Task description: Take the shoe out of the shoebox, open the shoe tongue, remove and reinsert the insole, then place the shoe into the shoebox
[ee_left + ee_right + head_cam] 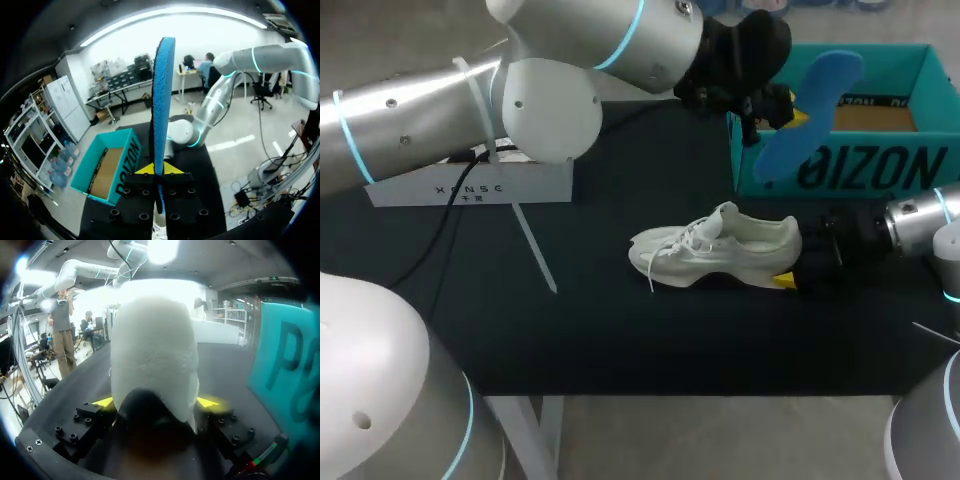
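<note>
Left fingers (142, 169) pinching blue insole (163, 100), right fingers (209, 402) clamping white shoe (152, 355) heel, teal shoebox (850, 140) with dark lettering

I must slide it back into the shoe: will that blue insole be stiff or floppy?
Probably fairly stiff: the blue insole, pinched at one side by the left gripper, stands upright without drooping. Likely light too, since its edge looks thin and foam-like.

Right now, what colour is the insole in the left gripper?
Blue; the insole shows best in the left wrist view.
</note>
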You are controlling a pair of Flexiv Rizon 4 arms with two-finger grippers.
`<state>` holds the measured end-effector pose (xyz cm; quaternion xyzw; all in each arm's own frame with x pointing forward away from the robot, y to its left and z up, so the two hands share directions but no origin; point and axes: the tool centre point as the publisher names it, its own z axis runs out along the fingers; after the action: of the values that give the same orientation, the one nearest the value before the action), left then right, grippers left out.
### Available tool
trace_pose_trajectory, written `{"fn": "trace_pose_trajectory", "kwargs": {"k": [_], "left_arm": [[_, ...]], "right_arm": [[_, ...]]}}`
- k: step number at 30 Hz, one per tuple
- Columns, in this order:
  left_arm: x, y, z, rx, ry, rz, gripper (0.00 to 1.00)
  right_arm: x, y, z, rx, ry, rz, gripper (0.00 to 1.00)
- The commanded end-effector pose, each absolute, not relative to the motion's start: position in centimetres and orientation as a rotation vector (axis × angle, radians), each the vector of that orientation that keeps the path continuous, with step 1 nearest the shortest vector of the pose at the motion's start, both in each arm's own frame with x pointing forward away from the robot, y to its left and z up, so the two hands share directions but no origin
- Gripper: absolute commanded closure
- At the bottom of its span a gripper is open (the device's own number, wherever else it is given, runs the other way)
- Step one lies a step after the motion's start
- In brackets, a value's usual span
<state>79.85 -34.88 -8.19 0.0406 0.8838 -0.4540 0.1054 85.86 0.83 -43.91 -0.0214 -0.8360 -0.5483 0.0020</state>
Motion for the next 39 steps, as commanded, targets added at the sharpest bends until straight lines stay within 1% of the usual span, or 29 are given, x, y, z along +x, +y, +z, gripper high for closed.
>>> {"fn": "trace_pose_trajectory", "kwargs": {"k": [1,9,10,12,17,21,30,34,37,39], "left_arm": [[79.9,-34.5,-8.4,0.142,2.579,-1.415,1.0],[79.9,-34.5,-8.4,0.142,2.579,-1.415,1.0],[80.2,-34.2,-8.1,0.17,2.581,-1.483,1.0],[80.8,-33.2,-6.8,0.191,2.557,-1.576,1.0],[82.4,-30.7,-3.3,0.269,2.534,-1.632,1.0],[83.7,-28.5,-1.3,0.314,2.522,-1.79,1.0],[86.2,-23.9,0.8,0.184,2.667,-1.81,1.0],[86.5,-22.6,1.6,0.103,2.774,-1.699,1.0],[86.6,-21.5,2.1,0.058,2.829,-1.693,1.0],[86.6,-20.5,2.1,0.051,2.853,-1.792,1.0]], "right_arm": [[85.9,1.0,-44.8,-0.069,-2.624,-1.719,1.0],[85.9,1.0,-44.8,-0.069,-2.624,-1.719,1.0],[85.9,1.0,-44.8,-0.069,-2.624,-1.719,1.0],[85.9,1.0,-44.8,-0.069,-2.624,-1.719,1.0],[85.9,1.0,-44.8,-0.069,-2.624,-1.719,1.0],[85.9,1.0,-44.8,-0.069,-2.624,-1.719,1.0],[85.9,1.0,-44.8,-0.069,-2.624,-1.719,1.0],[85.9,1.0,-44.8,-0.069,-2.624,-1.719,1.0],[85.9,1.0,-44.8,-0.069,-2.624,-1.719,1.0],[85.9,1.0,-44.8,-0.069,-2.624,-1.719,1.0]]}}
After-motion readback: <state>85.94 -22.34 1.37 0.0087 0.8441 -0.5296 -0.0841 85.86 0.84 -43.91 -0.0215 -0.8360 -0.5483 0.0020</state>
